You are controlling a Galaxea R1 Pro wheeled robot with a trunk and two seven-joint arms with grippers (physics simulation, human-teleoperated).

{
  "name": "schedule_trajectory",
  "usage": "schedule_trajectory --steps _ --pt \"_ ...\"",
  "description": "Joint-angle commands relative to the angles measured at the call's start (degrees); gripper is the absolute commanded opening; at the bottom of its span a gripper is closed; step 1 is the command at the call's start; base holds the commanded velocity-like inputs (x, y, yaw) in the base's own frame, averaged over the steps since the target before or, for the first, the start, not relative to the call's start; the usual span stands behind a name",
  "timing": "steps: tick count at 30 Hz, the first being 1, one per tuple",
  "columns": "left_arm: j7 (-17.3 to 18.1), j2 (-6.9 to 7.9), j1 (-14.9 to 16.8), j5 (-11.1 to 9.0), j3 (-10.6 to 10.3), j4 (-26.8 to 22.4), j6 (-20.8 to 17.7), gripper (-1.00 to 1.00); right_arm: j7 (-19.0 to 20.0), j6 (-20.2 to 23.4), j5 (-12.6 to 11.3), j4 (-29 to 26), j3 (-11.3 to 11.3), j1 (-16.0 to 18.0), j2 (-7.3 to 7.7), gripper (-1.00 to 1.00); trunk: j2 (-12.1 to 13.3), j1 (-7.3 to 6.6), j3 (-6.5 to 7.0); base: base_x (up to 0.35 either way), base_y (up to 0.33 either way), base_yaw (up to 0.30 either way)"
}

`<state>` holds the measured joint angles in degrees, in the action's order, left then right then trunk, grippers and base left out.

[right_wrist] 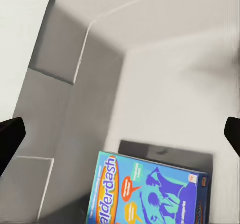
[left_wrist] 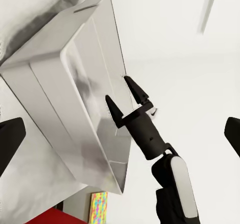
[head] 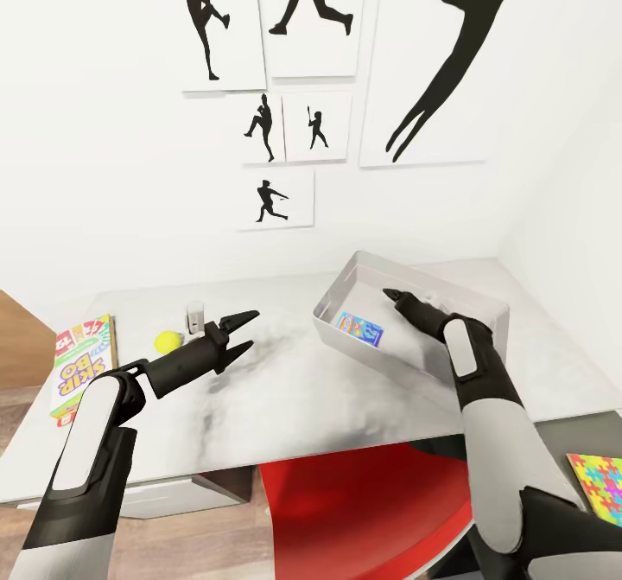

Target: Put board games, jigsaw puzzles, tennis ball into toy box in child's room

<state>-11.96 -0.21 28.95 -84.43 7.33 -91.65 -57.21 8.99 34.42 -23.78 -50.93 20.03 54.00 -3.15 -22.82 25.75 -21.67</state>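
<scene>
The shallow light grey toy box [head: 484, 303] with thick sloping walls sits on the pale marbled grey surface [head: 285, 398], toward its right rear. Inside it, near the left end, lies a flat turquoise-blue board game box [head: 359, 328]; the right wrist view shows part of its dark blue lettering on an orange band, reading "alderdash" [right_wrist: 150, 194], with dark blue figures beside it. The right gripper [head: 396, 297] hangs over the bin's interior, its black fingers spread and empty, as the left wrist view shows [left_wrist: 125, 96].

At the surface's left edge lies a flat white and green game box with red ends, lettered SKIP BO [head: 83, 364]. Just beside it sits the small plain yellow-green tennis ball [head: 167, 341], and close behind that a small pale cylindrical cup [head: 195, 314]. The left gripper [head: 246, 331] hovers over the bare middle of the surface, fingers parted and holding nothing.

A multicoloured jigsaw puzzle sheet [head: 600, 487] of interlocking pieces lies at the far right on a dark ledge. A glossy red chair [head: 363, 511] stands under the front edge.
</scene>
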Motion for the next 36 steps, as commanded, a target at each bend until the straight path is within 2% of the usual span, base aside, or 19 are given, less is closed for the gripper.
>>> schedule_trajectory --steps 1,5,7,8,10,11,12,13,15,18,20,26,32,36 --pt "-0.59 -0.01 0.05 -0.48 0.07 -0.05 -0.23 1.00 0.25 0.46 0.00 -1.90 -0.16 -0.68 -0.04 1.00 -0.10 0.03 -0.10 0.000 0.000 0.000" --pt "-0.61 0.00 0.05 -0.32 0.08 -0.07 -0.21 1.00 0.25 0.79 -0.08 -5.91 -0.81 -2.32 0.03 1.00 -0.10 0.03 -0.10 0.000 0.000 0.000" --pt "-0.47 0.01 0.03 -0.22 0.07 -0.05 -0.22 1.00 0.24 1.53 -0.13 -10.53 -1.26 -4.24 0.11 1.00 -0.10 0.03 -0.10 0.000 0.000 0.000" --pt "-0.47 0.01 0.03 -0.22 0.07 -0.05 -0.22 1.00 0.24 1.53 -0.13 -10.53 -1.26 -4.24 0.11 1.00 -0.10 0.03 -0.10 0.000 0.000 0.000" --pt "-0.27 -0.03 -0.07 -0.15 0.10 -0.07 -0.19 1.00 0.21 3.26 -0.16 -15.82 -1.53 -6.43 0.18 1.00 -0.10 0.03 -0.10 0.000 0.000 0.000" --pt "-0.27 -0.03 -0.07 -0.15 0.10 -0.07 -0.19 1.00 0.21 3.26 -0.16 -15.82 -1.53 -6.43 0.18 1.00 -0.10 0.03 -0.10 0.000 0.000 0.000" --pt "-0.21 -0.02 -0.15 -0.13 0.11 -0.06 -0.17 1.00 0.20 4.52 -0.17 -18.73 -1.61 -7.68 0.21 1.00 -0.10 0.03 -0.10 0.000 0.000 0.000" --pt "-0.21 -0.02 -0.15 -0.13 0.11 -0.06 -0.17 1.00 0.20 4.52 -0.17 -18.73 -1.61 -7.68 0.21 1.00 -0.10 0.03 -0.10 0.000 0.000 0.000" --pt "-0.13 0.00 -0.37 -0.01 0.12 0.00 -0.13 1.00 0.20 7.58 -0.22 -24.77 -1.69 -10.35 0.26 1.00 -0.10 0.03 -0.10 0.000 0.000 0.000" --pt "-0.09 0.03 -0.51 0.04 0.14 0.07 -0.10 1.00 0.21 9.21 -0.25 -27.75 -1.77 -11.71 0.26 1.00 -0.10 0.03 -0.10 0.000 0.000 0.000" --pt "-0.02 0.09 -0.83 0.17 0.14 0.16 -0.07 1.00 0.20 12.33 -0.29 -32.73 -1.85 -14.21 0.27 1.00 -0.10 0.03 -0.10 0.000 0.000 0.000" --pt "0.00 0.13 -1.24 0.80 0.19 0.32 0.16 1.00 0.28 16.91 -0.35 -37.83 -1.94 -17.28 0.37 1.00 -0.10 0.03 -0.10 0.000 0.000 0.000" --pt "0.00 0.13 -1.40 1.12 0.21 0.63 0.39 1.00 0.28 18.87 -0.35 -39.55 -2.10 -18.40 0.54 1.00 -0.10 0.03 -0.09 0.000 0.000 0.000" --pt "0.01 0.12 -1.55 1.31 0.22 1.23 0.54 1.00 0.29 20.42 -0.28 -40.43 -2.23 -19.27 1.76 1.00 -0.10 0.03 0.00 0.000 0.000 0.000"
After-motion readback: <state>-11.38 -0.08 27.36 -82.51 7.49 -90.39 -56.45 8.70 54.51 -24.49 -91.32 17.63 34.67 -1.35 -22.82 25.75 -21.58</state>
